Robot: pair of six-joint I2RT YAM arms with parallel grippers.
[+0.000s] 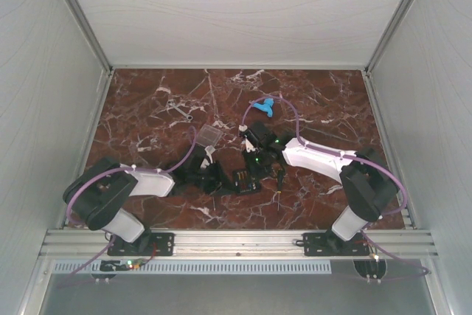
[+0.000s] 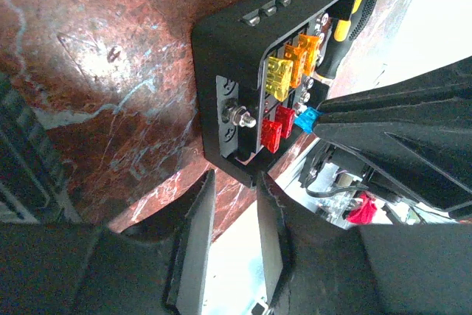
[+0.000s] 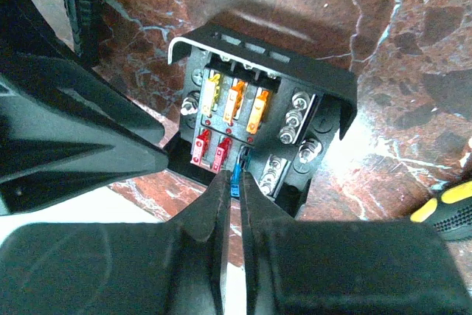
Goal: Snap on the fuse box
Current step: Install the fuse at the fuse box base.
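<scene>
Right fingers (image 3: 216,215): clenched on a small blue fuse (image 3: 235,180) in the lower row of the black square plastic fuse box (image 3: 313,75).
Left fingers (image 2: 198,234): part open beside that box's near corner (it lies flat).
Box location: middle of the red marbled counter (image 1: 317,94), between both arms.
Clear square plastic lid (image 1: 209,136): flat on the counter beyond the left fingers, apart from the box.

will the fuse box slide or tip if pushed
Probably stiff: the fuse box looks like moulded black plastic. Likely slides, as the marble table looks glossy. Thin walls suggest light; the left tool beside its corner could steady it.
</scene>
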